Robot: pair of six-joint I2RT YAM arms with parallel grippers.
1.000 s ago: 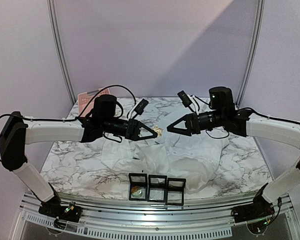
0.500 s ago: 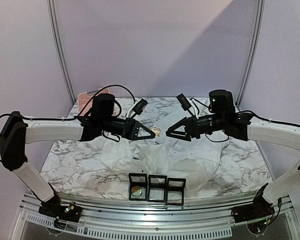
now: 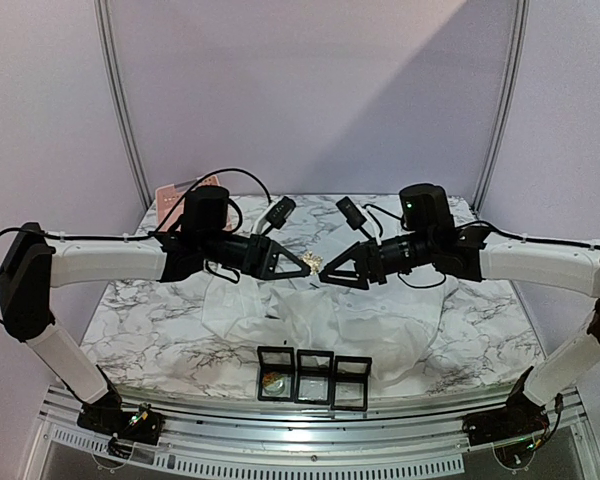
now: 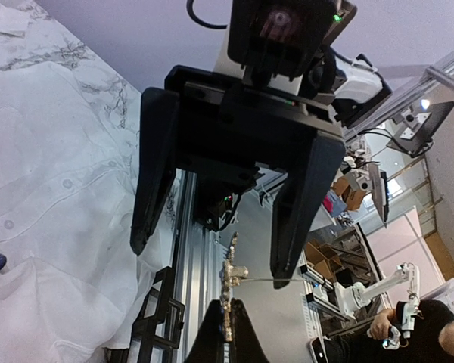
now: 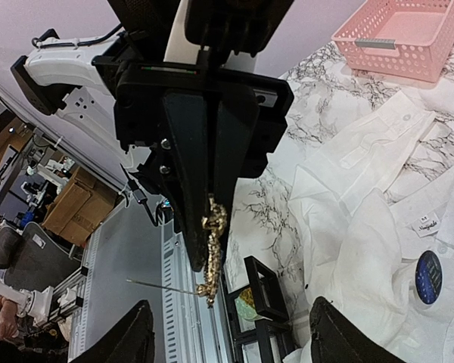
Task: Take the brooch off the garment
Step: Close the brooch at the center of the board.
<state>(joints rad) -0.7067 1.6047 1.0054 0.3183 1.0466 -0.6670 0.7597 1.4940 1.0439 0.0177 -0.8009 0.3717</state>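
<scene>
The left gripper (image 3: pixel 308 268) is pressed together on the small gold, knobbly metal brooch (image 5: pixel 211 249) and holds it in the air, well clear of the cloth, with its thin pin jutting sideways. The right gripper (image 3: pixel 325 278) faces it tip to tip, fingers spread to either side of the brooch and gripping nothing. Below them the large white, wrinkled long-sleeved garment (image 3: pixel 350 320) lies on the marble-patterned table (image 3: pixel 140 330), so the removal itself looks done. What is likely left is a handover or setting the brooch down, perhaps in the small black-framed boxes (image 3: pixel 315 375) at the near edge.
</scene>
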